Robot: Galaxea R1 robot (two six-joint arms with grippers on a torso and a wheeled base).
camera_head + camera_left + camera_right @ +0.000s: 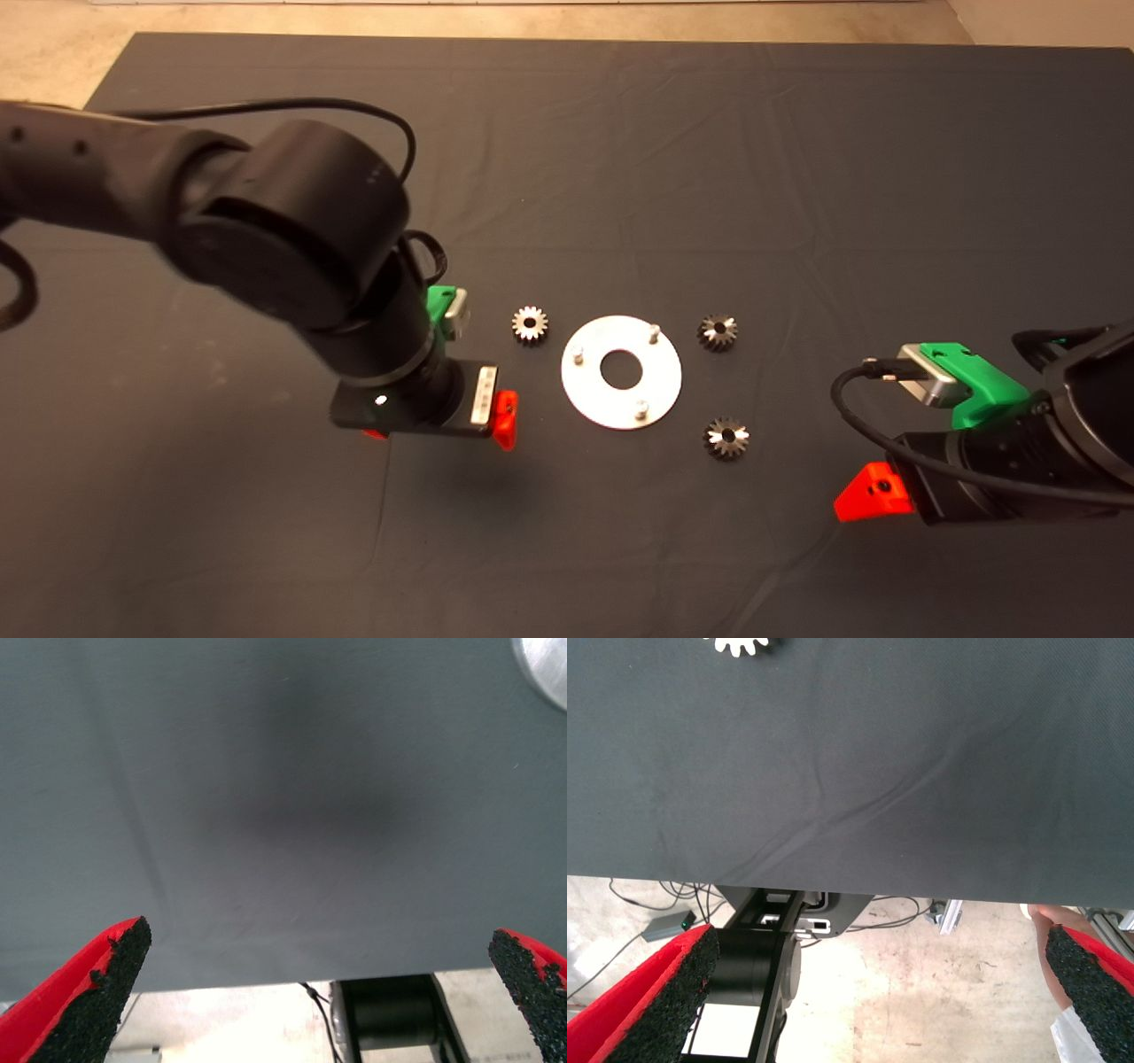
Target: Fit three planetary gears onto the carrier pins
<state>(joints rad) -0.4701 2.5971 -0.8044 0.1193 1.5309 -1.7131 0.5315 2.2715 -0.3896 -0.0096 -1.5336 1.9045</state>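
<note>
Disc (660, 390) lies at mat (620, 133) centre with three pins (654, 333) upright – all bare. Gears rest on the mat around it: one (530, 324) at ten o'clock, one (717, 332) at two, one (726, 438) at four. Left gripper (443, 424) hovers at eight o'clock, fingers spread, empty. Right gripper (877, 1010) waits lower right, also spread.

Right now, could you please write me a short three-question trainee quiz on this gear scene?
1. How many planetary gears lie on the mat?
2. True or false: a gear already sits on one of the carrier pins.
3. Which hand is nearer the silver disc: A left hand, B right hand?

Key: 1. Three. 2. False; all pins are bare. 3. A.
</note>
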